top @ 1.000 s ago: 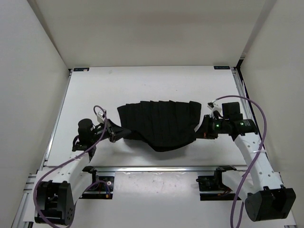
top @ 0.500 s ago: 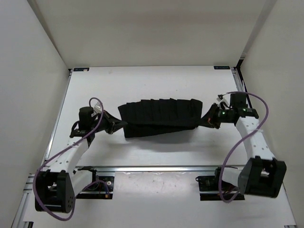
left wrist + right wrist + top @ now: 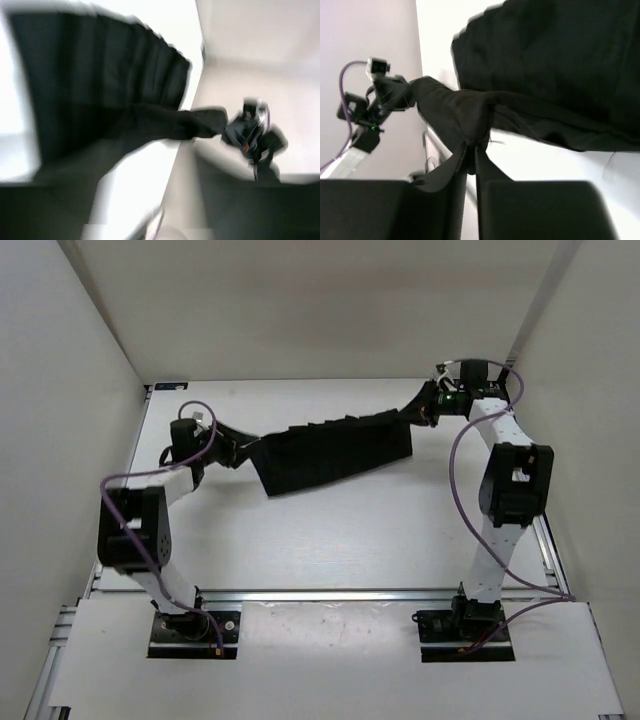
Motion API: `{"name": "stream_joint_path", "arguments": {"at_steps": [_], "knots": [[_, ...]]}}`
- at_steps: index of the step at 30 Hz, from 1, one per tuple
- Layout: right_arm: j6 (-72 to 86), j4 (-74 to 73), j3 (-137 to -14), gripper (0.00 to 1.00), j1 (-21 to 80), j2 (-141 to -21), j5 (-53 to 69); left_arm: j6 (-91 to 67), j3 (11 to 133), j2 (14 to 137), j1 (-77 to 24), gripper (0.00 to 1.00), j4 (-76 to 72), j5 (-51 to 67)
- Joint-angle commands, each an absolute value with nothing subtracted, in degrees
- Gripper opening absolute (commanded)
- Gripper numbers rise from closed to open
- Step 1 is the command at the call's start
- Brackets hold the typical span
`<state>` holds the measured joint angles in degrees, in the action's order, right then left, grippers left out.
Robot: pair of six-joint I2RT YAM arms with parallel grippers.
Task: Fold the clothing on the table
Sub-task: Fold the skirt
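Black pleated fabric clothing is stretched over the far half of the white flat table, as a long band that runs from the left side toward the far right corner. Its left end is at the left gripper. Its right end is still wide and reaches the right gripper, which is near the far right corner. The pleated part is between the two grippers. In the right wrist view the two black fingers of the right gripper stand almost together and a bunch of the fabric is pinched between them, so this gripper is closed on the clothing. The left wrist view is strongly blurred. There the fabric comes close to the camera, but the left gripper has its jaws apart.
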<state>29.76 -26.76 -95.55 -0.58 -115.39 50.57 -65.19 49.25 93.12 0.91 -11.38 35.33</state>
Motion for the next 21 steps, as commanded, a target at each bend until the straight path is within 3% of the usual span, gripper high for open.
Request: {"name": "stream_joint_path", "arguments": {"at_steps": [1,9,13,16,17,18,19,20,21], "knots": [[35.74,-16.12,-102.83,0.2,-5.18,-122.43,50.16,-69.08,56.92,102.1,4.48,0.99,-19.07,26.19],[23.83,-21.09,-100.28,0.59,-5.01,-115.33,40.79,-69.61,58.81,99.5,3.95,0.98,-22.49,24.96],[17.77,-26.36,-100.55,0.59,-3.35,-112.42,34.91,-70.83,53.89,94.5,1.5,0.99,-24.34,25.92],[14.59,-28.73,-100.02,0.53,-0.89,-111.71,30.42,-70.67,50.55,91.15,-2.88,0.98,-25.49,25.22],[14.59,-29.35,-100.45,0.46,-0.62,-112.41,30.06,-70.58,49.58,91.14,-3.94,0.99,-26.97,25.22],[14.15,-29.36,-100.98,0.28,-0.27,-113.11,30.41,-70.75,49.57,91.58,-6.39,0.99,-28.29,25.22],[14.5,-30.23,-101.77,0.19,-0.09,-114.42,30.41,-69.71,50.7,92.02,-8.77,0.94,-28.56,25.57],[15.89,-30.32,-103.0,0.04,-0.26,-115.22,30.93,-68.74,51.67,94.02,-10.36,0.81,-27.78,25.75],[16.08,-30.76,-103.62,0.0,0.78,-116.44,31.2,-66.9,54.73,96.65,-12.29,0.53,-25.95,25.93]]}}
